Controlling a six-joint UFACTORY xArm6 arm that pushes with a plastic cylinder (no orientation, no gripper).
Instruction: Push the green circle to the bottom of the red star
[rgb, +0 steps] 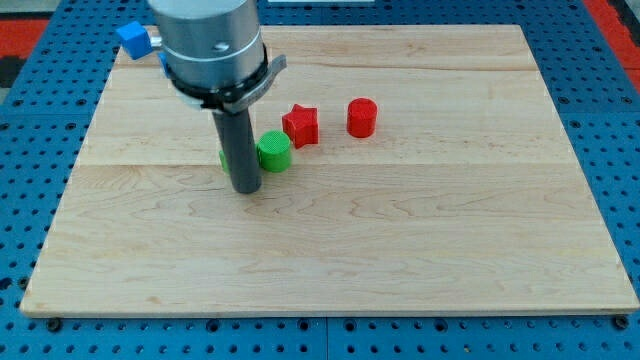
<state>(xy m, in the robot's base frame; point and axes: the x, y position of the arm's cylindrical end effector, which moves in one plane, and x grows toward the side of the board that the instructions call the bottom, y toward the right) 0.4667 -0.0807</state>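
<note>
The pale wooden desk (400, 240) lies on a blue pegboard. My arm has no claw, only a rod; my tip (247, 189) sits touching the green circle (274, 151) on its left. The circle stands upright, just lower-left of the red star (301, 125). A red cylinder (362, 117) stands right of the star; another green block (226, 157) peeks out behind the rod, its shape hidden.

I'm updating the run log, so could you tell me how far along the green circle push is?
Done: my tip is beside the green circle, on its lower left. In hand: the circle sits just left of the red star, nearly touching. Left: moving it round to below the star.
</note>
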